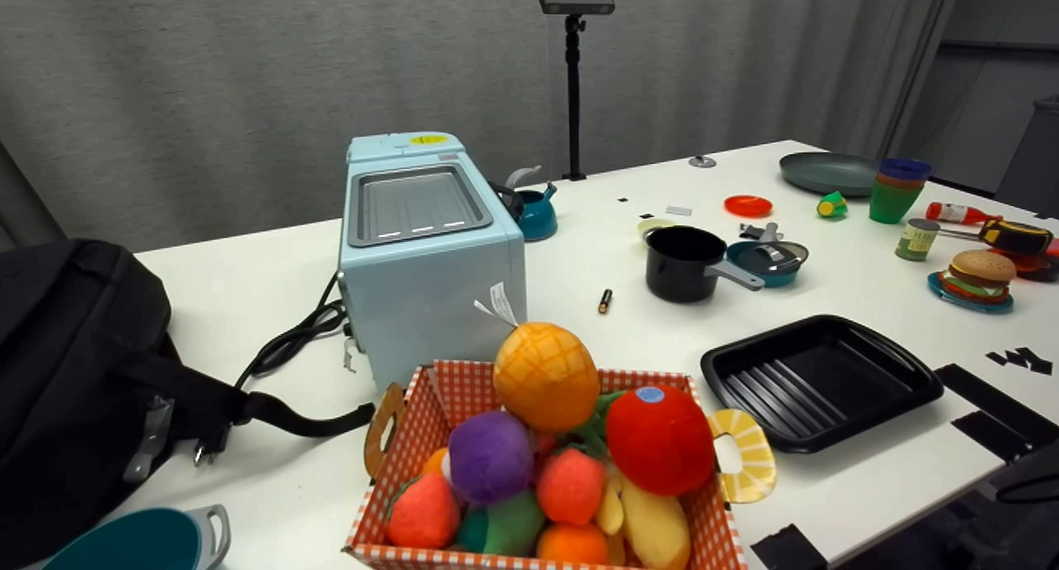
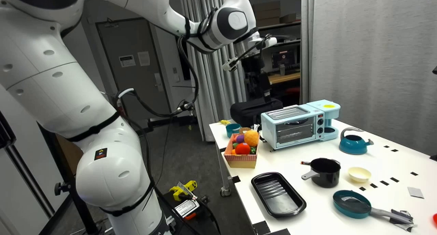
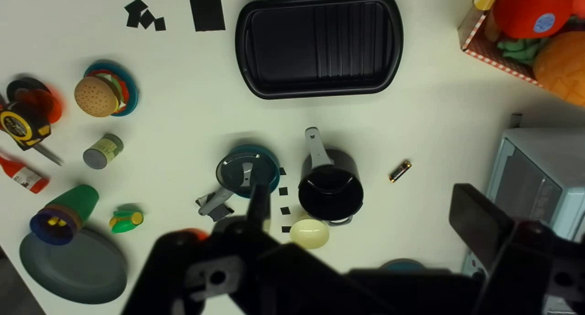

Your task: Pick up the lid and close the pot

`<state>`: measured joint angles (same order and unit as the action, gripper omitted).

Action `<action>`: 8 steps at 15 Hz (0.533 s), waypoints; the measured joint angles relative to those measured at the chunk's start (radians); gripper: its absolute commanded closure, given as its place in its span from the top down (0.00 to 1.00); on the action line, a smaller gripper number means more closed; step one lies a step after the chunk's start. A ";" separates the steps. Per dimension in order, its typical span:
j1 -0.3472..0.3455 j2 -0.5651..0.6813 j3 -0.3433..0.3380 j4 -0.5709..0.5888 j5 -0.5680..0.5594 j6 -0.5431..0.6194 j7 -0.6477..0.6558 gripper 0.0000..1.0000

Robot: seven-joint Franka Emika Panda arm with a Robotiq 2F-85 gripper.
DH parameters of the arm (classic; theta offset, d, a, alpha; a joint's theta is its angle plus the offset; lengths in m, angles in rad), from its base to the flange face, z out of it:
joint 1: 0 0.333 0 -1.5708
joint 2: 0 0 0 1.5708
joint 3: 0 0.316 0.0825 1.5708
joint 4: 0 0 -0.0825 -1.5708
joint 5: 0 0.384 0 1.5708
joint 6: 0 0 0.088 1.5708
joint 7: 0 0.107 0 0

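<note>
The small black pot (image 1: 678, 274) stands upright and uncovered on the white table; it also shows in an exterior view (image 2: 326, 178) and in the wrist view (image 3: 347, 162). A see-through greyish lid (image 1: 786, 257) with a grey handle rests tilted on a teal pan beside the pot, also seen as the lid (image 2: 351, 203) and lid (image 3: 237, 171). A small silvery lid-like disc (image 1: 702, 162) lies at the far table edge; I cannot tell which is the task's lid. My gripper (image 3: 361, 196) is open and empty, high above the table in an exterior view (image 2: 262, 85).
A black grill tray (image 3: 319, 45), a pale yellow bowl (image 3: 309, 233) and a battery (image 3: 400, 171) lie around the pot. A light blue oven (image 2: 295, 129), a teal kettle (image 2: 354, 145) and a basket of plush fruit (image 2: 240, 162) stand nearby. A red dish (image 1: 748, 206) lies farther off.
</note>
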<state>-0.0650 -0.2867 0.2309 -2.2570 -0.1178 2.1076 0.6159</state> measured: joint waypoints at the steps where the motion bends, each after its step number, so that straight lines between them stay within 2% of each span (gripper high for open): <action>1: -0.003 0.020 -0.014 0.000 -0.019 0.018 0.011 1.00; 5: -0.012 0.126 -0.075 -0.001 -0.107 0.103 0.063 1.00; 8: -0.018 0.238 -0.122 -0.001 -0.233 0.208 0.148 1.00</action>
<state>-0.0834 -0.0488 0.1093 -2.2580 -0.3509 2.3155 0.7644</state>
